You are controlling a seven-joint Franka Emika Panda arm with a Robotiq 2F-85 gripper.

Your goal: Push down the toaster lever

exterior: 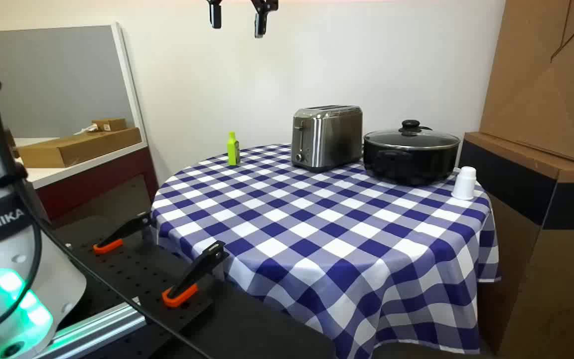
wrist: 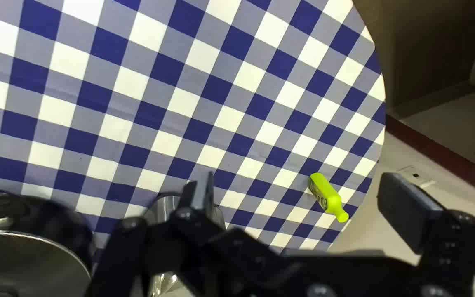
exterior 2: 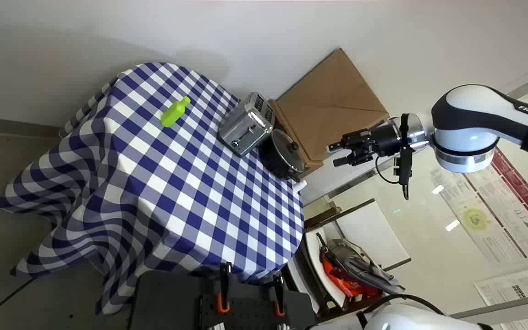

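Note:
A silver toaster stands on the checkered table, also seen in an exterior view. Its lever is on the narrow front face, near the top of its slot, above a round knob; it also shows in an exterior view. In the wrist view the toaster is mostly hidden behind a finger, and its lever cannot be made out. My gripper is high above the table, well apart from the toaster. It is open and empty, with fingers wide apart in the wrist view and an exterior view.
A black pot with a glass lid stands right beside the toaster. A lime-green bottle stands near the table's edge. White cups stand beyond the pot. Cardboard boxes rise beside the table. Clamps sit on the black board.

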